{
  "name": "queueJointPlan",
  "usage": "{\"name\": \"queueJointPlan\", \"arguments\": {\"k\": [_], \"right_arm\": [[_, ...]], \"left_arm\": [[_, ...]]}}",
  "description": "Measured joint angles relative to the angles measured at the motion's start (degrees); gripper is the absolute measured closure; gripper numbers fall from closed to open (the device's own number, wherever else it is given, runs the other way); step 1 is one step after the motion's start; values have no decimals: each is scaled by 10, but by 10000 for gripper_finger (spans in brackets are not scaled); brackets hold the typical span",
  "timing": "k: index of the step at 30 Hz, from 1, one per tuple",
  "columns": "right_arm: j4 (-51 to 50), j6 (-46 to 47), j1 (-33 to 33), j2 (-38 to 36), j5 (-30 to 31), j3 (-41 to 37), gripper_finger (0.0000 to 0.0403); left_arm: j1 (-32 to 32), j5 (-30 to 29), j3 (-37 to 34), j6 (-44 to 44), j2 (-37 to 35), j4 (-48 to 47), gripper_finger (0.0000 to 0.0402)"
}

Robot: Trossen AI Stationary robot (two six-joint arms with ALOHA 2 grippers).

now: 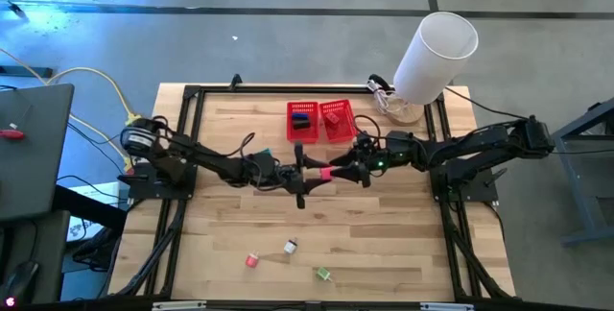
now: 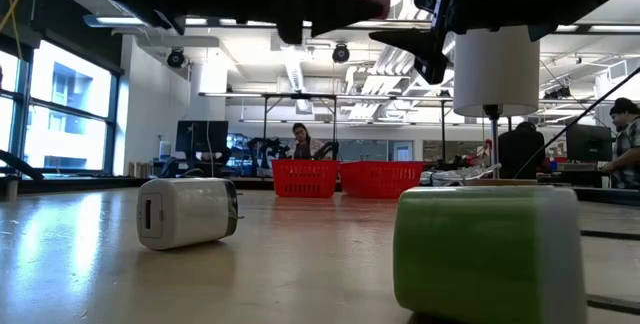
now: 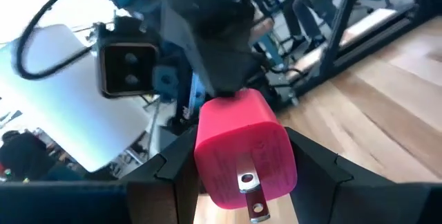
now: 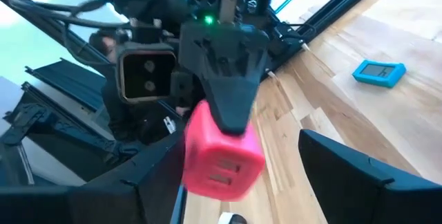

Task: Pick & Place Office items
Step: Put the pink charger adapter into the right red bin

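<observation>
A pink plug-in charger block [image 1: 328,172] hangs in the air over the table's middle, between both arms. My left gripper [image 1: 317,175] comes from the table's left and is shut on it. The charger's metal prongs [image 3: 250,195] face the left wrist camera. My right gripper [image 1: 347,167] reaches in from the right. It is open wide with its fingers on either side of the charger [image 4: 222,156]. On the near table lie a red-white item [image 1: 252,260], a whitish charger [image 1: 290,247] and a green block [image 1: 323,274]. A teal item [image 4: 378,72] lies flat on the wood. My left gripper pinches the pink charger between its two fingers [image 3: 176,172], one on each of two opposite side faces [image 3: 207,155]. The fingers come in level from the table's left. The charger is lifted clear of the table. My right gripper: one finger [image 4: 162,172] stands close beside the charger; I cannot tell whether it touches.
Two red mesh baskets [image 1: 301,109] [image 1: 337,109] stand side by side at the far middle, the left one with a dark item inside. A big white cylinder [image 1: 436,57] stands at the far right corner. In the low view the whitish charger [image 2: 188,212] and green block [image 2: 487,249] lie near the camera.
</observation>
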Motion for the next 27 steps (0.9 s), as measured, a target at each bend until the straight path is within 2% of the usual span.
{"name": "queueJointPlan", "arguments": {"k": [6, 21, 24, 27], "right_arm": [[-2, 2, -3, 0, -4, 0, 133], [-2, -9, -2, 0, 6, 0, 133], [-2, -11, -3, 0, 5, 0, 145], [-2, -14, -7, 0, 3, 0, 174]], "left_arm": [[7, -5, 13, 28, 33, 46, 242], [31, 24, 31, 28, 52, 44, 243], [31, 24, 34, 30, 52, 46, 243], [31, 25, 36, 42, 52, 46, 243]]}}
